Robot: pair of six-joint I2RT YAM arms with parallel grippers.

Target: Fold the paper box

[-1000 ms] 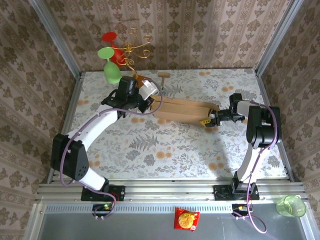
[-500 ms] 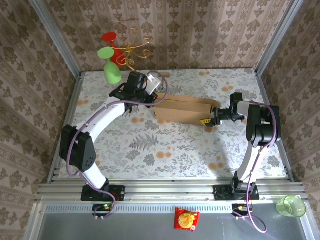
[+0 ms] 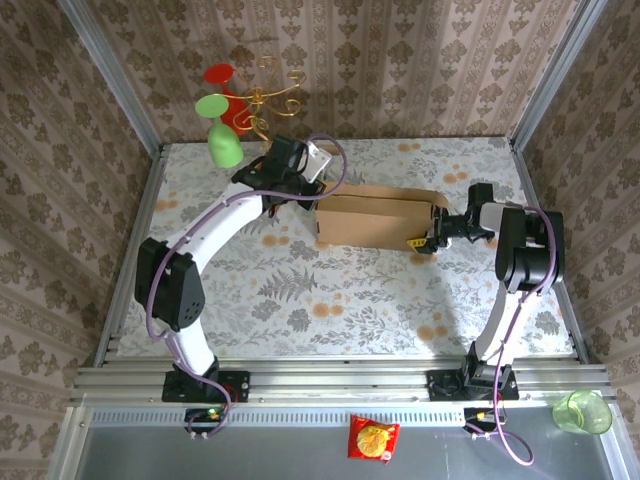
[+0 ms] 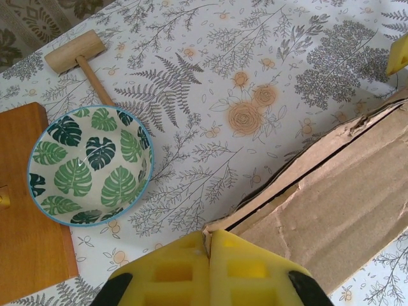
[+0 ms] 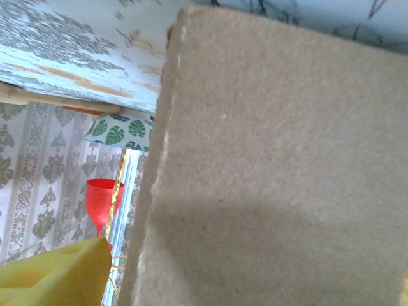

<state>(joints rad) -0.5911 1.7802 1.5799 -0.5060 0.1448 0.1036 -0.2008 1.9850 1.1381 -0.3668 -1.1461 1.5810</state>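
Floral table (image 3: 300,300) holds paper box (image 3: 370,222), closed left gripper (image 4: 209,239) at its corner, right gripper (image 3: 422,236) spread around its end

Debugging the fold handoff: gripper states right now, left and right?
Left gripper: closed, pinching a corner edge of the paper box.
Right gripper: open, the box's end between its spread fingers.

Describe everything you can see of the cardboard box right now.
The cardboard box is plain tan corrugated board, folded into a long, low shape with a crease along its length. Its layers gape slightly at a ragged edge. It lies on the flowered table, towards the back. The left gripper, shut, touches its left corner. The right gripper straddles its right end, fingers apart.
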